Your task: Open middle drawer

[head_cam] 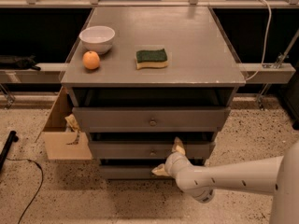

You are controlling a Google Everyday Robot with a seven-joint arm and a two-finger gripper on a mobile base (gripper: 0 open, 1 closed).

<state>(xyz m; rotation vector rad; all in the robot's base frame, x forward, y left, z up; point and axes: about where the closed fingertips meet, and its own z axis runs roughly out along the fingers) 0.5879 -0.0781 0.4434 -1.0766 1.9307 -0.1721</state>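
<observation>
**My jaws stand wide apart at the middle drawer (pixel 121 150)**

My gripper (pixel 168 158) holds nothing. One finger (pixel 178 146) points up at the drawer's front, just right of its little round knob (pixel 153 152). The other finger (pixel 159 171) lies low, by the bottom drawer (pixel 126 172). On top of the cabinet (pixel 196 55) sit a white bowl (pixel 97 38), an orange (pixel 91 60) and a green sponge (pixel 152 58). A cardboard box (pixel 58 134) stands at the left.

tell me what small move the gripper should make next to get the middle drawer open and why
Probably ease the gripper a little left in the picture, so its open fingers straddle the knob of the middle drawer. It sits just right of that knob, with nothing gripped yet.
</observation>
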